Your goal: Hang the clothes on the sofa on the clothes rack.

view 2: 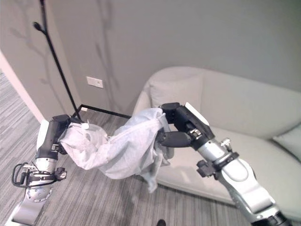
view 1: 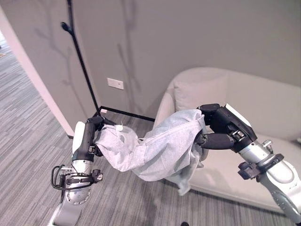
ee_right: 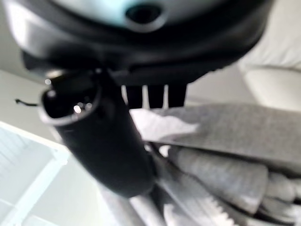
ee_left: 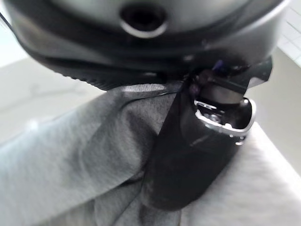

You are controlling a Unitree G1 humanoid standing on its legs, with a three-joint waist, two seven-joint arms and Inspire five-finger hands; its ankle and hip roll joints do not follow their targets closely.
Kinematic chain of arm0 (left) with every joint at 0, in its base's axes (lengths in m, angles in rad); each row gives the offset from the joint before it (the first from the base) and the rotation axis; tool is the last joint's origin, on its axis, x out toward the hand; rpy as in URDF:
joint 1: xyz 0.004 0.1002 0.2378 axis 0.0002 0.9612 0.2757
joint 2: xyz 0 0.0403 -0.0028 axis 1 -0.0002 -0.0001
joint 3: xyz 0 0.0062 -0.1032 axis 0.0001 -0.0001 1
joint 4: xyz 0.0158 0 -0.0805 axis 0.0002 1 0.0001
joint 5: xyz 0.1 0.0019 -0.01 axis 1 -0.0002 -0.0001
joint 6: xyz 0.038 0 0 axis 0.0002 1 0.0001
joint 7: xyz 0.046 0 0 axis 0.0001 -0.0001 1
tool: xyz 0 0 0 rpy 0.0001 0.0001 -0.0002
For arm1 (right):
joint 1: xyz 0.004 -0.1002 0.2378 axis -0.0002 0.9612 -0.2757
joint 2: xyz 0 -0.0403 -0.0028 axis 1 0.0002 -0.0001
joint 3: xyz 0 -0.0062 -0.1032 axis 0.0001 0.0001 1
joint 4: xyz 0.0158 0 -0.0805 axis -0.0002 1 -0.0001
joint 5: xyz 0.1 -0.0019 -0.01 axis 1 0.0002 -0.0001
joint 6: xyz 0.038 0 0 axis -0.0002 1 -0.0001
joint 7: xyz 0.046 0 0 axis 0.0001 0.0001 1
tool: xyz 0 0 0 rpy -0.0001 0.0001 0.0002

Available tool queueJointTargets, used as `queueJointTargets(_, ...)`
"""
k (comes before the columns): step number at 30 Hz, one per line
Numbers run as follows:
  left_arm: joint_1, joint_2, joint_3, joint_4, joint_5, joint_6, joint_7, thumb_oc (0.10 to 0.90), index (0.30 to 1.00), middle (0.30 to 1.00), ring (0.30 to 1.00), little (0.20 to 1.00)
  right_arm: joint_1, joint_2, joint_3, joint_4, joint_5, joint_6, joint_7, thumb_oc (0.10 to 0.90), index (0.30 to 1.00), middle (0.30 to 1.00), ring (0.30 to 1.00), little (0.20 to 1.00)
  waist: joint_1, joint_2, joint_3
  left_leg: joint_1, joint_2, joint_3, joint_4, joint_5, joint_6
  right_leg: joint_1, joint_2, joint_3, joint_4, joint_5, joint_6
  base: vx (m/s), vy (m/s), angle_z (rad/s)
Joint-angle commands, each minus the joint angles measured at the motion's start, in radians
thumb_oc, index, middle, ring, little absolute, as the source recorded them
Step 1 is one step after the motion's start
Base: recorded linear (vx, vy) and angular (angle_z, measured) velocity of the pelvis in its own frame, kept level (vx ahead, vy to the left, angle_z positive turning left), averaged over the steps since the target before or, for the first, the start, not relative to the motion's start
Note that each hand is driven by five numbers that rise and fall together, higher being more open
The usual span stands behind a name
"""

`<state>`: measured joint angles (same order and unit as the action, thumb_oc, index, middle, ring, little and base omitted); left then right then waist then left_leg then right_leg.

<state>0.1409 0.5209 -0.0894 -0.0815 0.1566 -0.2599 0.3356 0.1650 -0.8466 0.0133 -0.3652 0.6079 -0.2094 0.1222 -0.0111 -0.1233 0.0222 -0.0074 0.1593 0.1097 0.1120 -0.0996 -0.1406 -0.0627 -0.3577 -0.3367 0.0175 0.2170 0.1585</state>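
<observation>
With the grey garment [view 1: 155, 148] slung lengthwise between both clamped hands, off the sofa [view 1: 263, 113], we judge our left hand [view 1: 91, 134] nearer the clothes rack [view 1: 80, 61] than our right hand [view 1: 221, 125].

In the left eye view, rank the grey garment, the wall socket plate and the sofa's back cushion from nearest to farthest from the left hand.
1. Grey garment: gripped in the left hand.
2. Wall socket plate: on the wall above that hand.
3. Back cushion: on the sofa, over by the right hand.
</observation>
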Motion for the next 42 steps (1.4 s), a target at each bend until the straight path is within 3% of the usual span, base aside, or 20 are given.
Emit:
queueJointTargets(1, -0.095, 0.004, 0.005, -0.169, 0.007, -0.091, 0.007, 0.4, 0.3, 0.3, 0.3, 0.3, -0.16, -0.08, -0.046, -0.074, -0.019, -0.096, -0.063, 0.4, 0.3, 0.3, 0.3, 0.3, -0.017, 0.028, -0.022, 0.067, 0.02, 0.048, -0.199, 0.08, 0.032, 0.041, -0.068, 0.026, 0.111, -0.026, 0.077, 0.04, 0.365, 0.08)
queueJointTargets(4, -0.111, 0.028, -0.003, -0.163, 0.019, -0.084, 0.032, 0.4, 0.3, 0.3, 0.3, 0.3, -0.202, -0.057, -0.007, -0.071, -0.043, -0.094, -0.084, 0.4, 0.3, 0.3, 0.3, 0.3, -0.012, 0.009, 0.011, 0.102, -0.035, 0.063, -0.199, 0.066, 0.079, -0.026, -0.116, 0.064, 0.229, 0.099, 0.083, 0.03, 0.337, -0.24)
queueJointTargets(6, -0.12, 0.03, -0.027, -0.161, 0.023, -0.079, 0.028, 0.4, 0.3, 0.3, 0.3, 0.3, -0.228, -0.054, 0.026, -0.079, -0.041, -0.101, -0.079, 0.4, 0.3, 0.3, 0.3, 0.3, -0.015, 0.014, 0.021, 0.119, -0.044, 0.079, -0.199, 0.058, 0.096, -0.046, -0.101, 0.034, 0.293, 0.074, 0.069, 0.08, 0.318, -0.43)
queueJointTargets(8, -0.116, 0.029, -0.043, -0.17, 0.027, -0.081, 0.009, 0.4, 0.3, 0.3, 0.3, 0.3, -0.222, -0.061, 0.027, -0.089, -0.039, -0.103, -0.07, 0.4, 0.3, 0.3, 0.3, 0.3, -0.026, 0.012, 0.02, 0.132, -0.052, 0.077, -0.199, 0.053, 0.109, -0.077, -0.02, 0.065, 0.33, 0.016, 0.05, 0.14, 0.252, -0.24)
queueJointTargets(10, -0.124, 0.025, -0.071, -0.172, 0.013, -0.073, -0.011, 0.4, 0.3, 0.3, 0.3, 0.3, -0.238, -0.09, 0.034, -0.089, -0.022, -0.103, -0.066, 0.4, 0.3, 0.3, 0.3, 0.3, -0.043, 0.011, 0.025, 0.138, -0.061, 0.072, -0.199, 0.05, 0.116, -0.133, 0.142, 0.079, 0.333, -0.117, -0.004, 0.15, 0.192, 0.0)
queueJointTargets(12, -0.151, 0.008, -0.093, -0.155, -0.012, -0.065, -0.02, 0.4, 0.3, 0.3, 0.3, 0.3, -0.26, -0.104, 0.044, -0.088, -0.003, -0.106, -0.064, 0.4, 0.3, 0.3, 0.3, 0.3, -0.061, -0.006, 0.037, 0.145, -0.078, 0.055, -0.199, 0.042, 0.12, -0.177, 0.253, 0.113, 0.313, -0.164, -0.016, 0.11, 0.065, 0.07)
queueJointTargets(14, -0.169, -0.009, -0.11, -0.14, -0.021, -0.066, -0.027, 0.4, 0.3, 0.3, 0.3, 0.3, -0.272, -0.112, 0.045, -0.095, 0.004, -0.113, -0.065, 0.4, 0.3, 0.3, 0.3, 0.3, -0.073, -0.029, 0.039, 0.147, -0.108, 0.039, -0.199, 0.037, 0.128, -0.175, 0.303, 0.13, 0.259, -0.164, -0.033, 0.12, 0.025, 0.42)
queueJointTargets(17, -0.202, -0.029, -0.143, -0.122, -0.015, -0.066, -0.038, 0.4, 0.3, 0.3, 0.3, 0.3, -0.287, -0.122, 0.047, -0.109, 0.011, -0.117, -0.064, 0.4, 0.3, 0.3, 0.3, 0.3, -0.08, -0.051, 0.032, 0.159, -0.133, 0.014, -0.19, 0.003, 0.13, -0.119, 0.335, 0.156, 0.16, -0.177, -0.047, 0.19, -0.034, 0.39)
queueJointTargets(22, -0.171, -0.046, -0.132, -0.135, -0.022, -0.063, -0.054, 0.4, 0.3, 0.3, 0.3, 0.3, -0.268, -0.112, 0.048, -0.111, 0.001, -0.112, -0.057, 0.4, 0.3, 0.3, 0.3, 0.3, -0.068, -0.055, -0.012, 0.177, -0.123, 0.017, -0.127, -0.047, 0.112, -0.041, 0.354, 0.168, 0.091, -0.188, -0.074, 0.26, -0.073, 0.17)
queueJointTargets(26, -0.182, -0.044, -0.126, -0.138, -0.013, -0.066, -0.048, 0.4, 0.3, 0.3, 0.3, 0.3, -0.286, -0.128, 0.052, -0.108, 0.012, -0.114, -0.047, 0.4, 0.3, 0.3, 0.3, 0.3, -0.065, -0.056, -0.006, 0.133, -0.091, 0.032, 0.015, -0.082, 0.083, 0.0, 0.352, 0.16, 0.052, -0.19, -0.082, 0.13, -0.073, 0.09)
queueJointTargets(28, -0.197, -0.04, -0.089, -0.139, 0.034, -0.063, 0.003, 0.4, 0.3, 0.3, 0.3, 0.3, -0.342, -0.161, 0.068, -0.085, -0.038, -0.118, -0.075, 0.4, 0.3, 0.3, 0.3, 0.3, -0.047, -0.067, 0.026, 0.007, -0.009, 0.092, 0.283, 0.014, 0.051, 0.061, 0.345, 0.147, 0.026, -0.219, -0.113, 0.07, -0.089, 0.08)
queueJointTargets(29, -0.197, -0.04, -0.088, -0.139, 0.035, -0.062, 0.005, 0.4, 0.3, 0.3, 0.3, 0.3, -0.346, -0.16, 0.07, -0.084, -0.04, -0.118, -0.077, 0.4, 0.3, 0.3, 0.3, 0.3, -0.048, -0.066, 0.028, 0.002, -0.007, 0.092, 0.291, 0.012, 0.05, 0.06, 0.347, 0.147, 0.026, -0.218, -0.114, 0.08, -0.036, -0.01)
queueJointTargets(30, -0.222, -0.04, -0.063, -0.12, 0.08, -0.047, 0.052, 0.4, 0.3, 0.3, 0.3, 0.3, -0.349, -0.167, 0.065, -0.081, -0.07, -0.116, -0.092, 0.4, 0.3, 0.3, 0.3, 0.3, -0.049, -0.072, 0.027, -0.019, 0.033, 0.128, 0.28, 0.02, 0.065, 0.077, 0.337, 0.146, 0.023, -0.228, -0.116, 0.1, 0.042, 0.05)
queueJointTargets(33, -0.295, -0.029, -0.024, -0.06, 0.203, -0.012, 0.158, 0.4, 0.3, 0.3, 0.3, 0.3, -0.377, -0.185, 0.041, -0.077, -0.19, -0.117, -0.132, 0.4, 0.3, 0.3, 0.3, 0.3, -0.044, -0.078, 0.016, -0.031, 0.031, 0.101, 0.169, -0.006, 0.07, 0.098, 0.318, 0.171, 0.012, -0.232, -0.104, 0.15, 0.107, 0.12)
queueJointTargets(34, -0.336, -0.015, -0.012, -0.028, 0.254, 0.003, 0.211, 0.4, 0.3, 0.3, 0.3, 0.3, -0.416, -0.195, 0.043, -0.066, -0.239, -0.118, -0.147, 0.4, 0.3, 0.3, 0.3, 0.3, -0.04, -0.075, 0.012, -0.044, 0.028, 0.061, 0.114, 0.021, 0.054, 0.102, 0.318, 0.186, 0.008, -0.236, -0.1, 0.14, 0.173, -0.4)
queueJointTargets(35, -0.435, 0.013, -0.015, 0.024, 0.346, 0.035, 0.28, 0.4, 0.3, 0.3, 0.3, 0.3, -0.5, -0.205, 0.061, -0.027, -0.295, -0.125, -0.189, 0.4, 0.3, 0.3, 0.3, 0.3, -0.043, -0.072, 0.007, -0.064, 0.045, 0.016, 0.025, 0.088, 0.027, 0.118, 0.311, 0.202, 0.001, -0.24, -0.095, 0.12, 0.138, -0.47)
queueJointTargets(36, -0.437, 0.013, -0.015, 0.026, 0.347, 0.034, 0.282, 0.4, 0.3, 0.3, 0.3, 0.3, -0.504, -0.205, 0.064, -0.025, -0.296, -0.126, -0.19, 0.4, 0.3, 0.3, 0.3, 0.3, -0.045, -0.072, 0.008, -0.062, 0.045, 0.016, 0.021, 0.09, 0.027, 0.119, 0.311, 0.201, 0.001, -0.24, -0.096, 0.11, 0.203, -0.55)
queueJointTargets(37, -0.523, 0.033, -0.015, 0.095, 0.399, 0.087, 0.342, 0.4, 0.3, 0.3, 0.3, 0.3, -0.557, -0.212, 0.075, -0.002, -0.379, -0.112, -0.235, 0.4, 0.3, 0.3, 0.3, 0.3, -0.065, -0.076, 0.002, -0.086, 0.107, 0.074, -0.011, 0.153, 0.008, 0.131, 0.297, 0.196, -0.003, -0.246, -0.085, 0.16, 0.27, -0.27)
queueJointTargets(38, -0.597, 0.032, 0.0, 0.185, 0.454, 0.15, 0.388, 0.4, 0.3, 0.3, 0.3, 0.3, -0.601, -0.205, 0.085, 0.005, -0.553, -0.081, -0.268, 0.4, 0.3, 0.3, 0.3, 0.3, -0.078, -0.064, -0.02, -0.048, 0.143, 0.141, -0.081, 0.187, 0.002, 0.143, 0.296, 0.196, -0.005, -0.253, -0.074, 0.27, 0.352, -0.08)
queueJointTargets(42, -0.667, 0.017, -0.026, 0.254, 0.523, 0.215, 0.414, 0.4, 0.3, 0.3, 0.3, 0.3, -0.627, -0.174, 0.092, 0.001, -0.666, -0.053, -0.291, 0.4, 0.3, 0.3, 0.3, 0.3, -0.09, -0.045, -0.058, 0.007, 0.118, 0.167, -0.138, 0.183, 0.0, 0.165, 0.277, 0.198, -0.006, -0.256, -0.061, 0.14, 0.16, -0.16)
